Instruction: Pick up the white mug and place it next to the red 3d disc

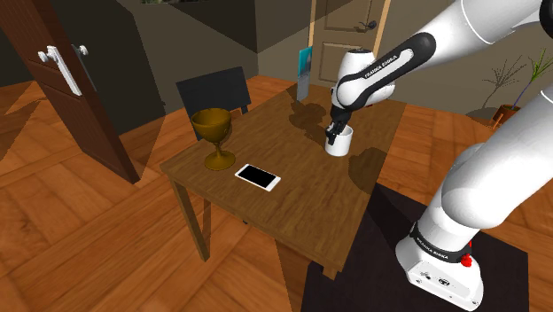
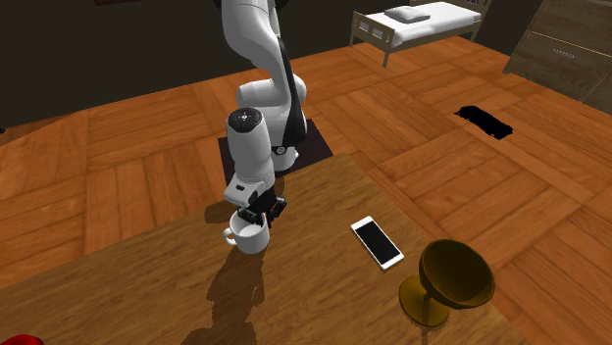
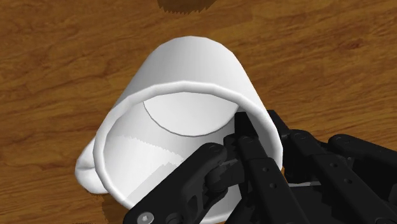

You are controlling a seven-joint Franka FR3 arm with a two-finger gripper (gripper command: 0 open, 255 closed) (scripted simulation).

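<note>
Wood floor boards (image 2: 118,176) surround a brown wooden table (image 1: 310,213). A dark chair (image 1: 213,89) is pushed up to its far edge, and a brown door (image 1: 62,80) stands at the shoulder view's left. In the second exterior view a bed (image 2: 412,24) stands far behind the arm.

The white mug (image 1: 339,144) stands upright on the table, near the edge on the stand's side and toward that edge's far end. Its handle points to the second exterior view's left. The jaws are set narrow on the mug's wall at the rim. One black finger (image 3: 210,162) reaches down inside and the other lies against the outside, so the wall is clasped between them. Apart from that finger the mug's inside shows its own white wall and round bottom. Its base looks to be on the wood, with its shadow close under it.

A gold goblet (image 1: 213,133) stands by the corner at the shoulder view's left, its bowl open upward and showing its own gold inside. A white phone (image 1: 258,177) lies flat just beside it, along the near edge, well apart from the mug.

The red disc (image 2: 18,340) shows as a sliver on the table at the second exterior view's lower left corner, cut off by the picture's edge and well apart from the mug.
</note>
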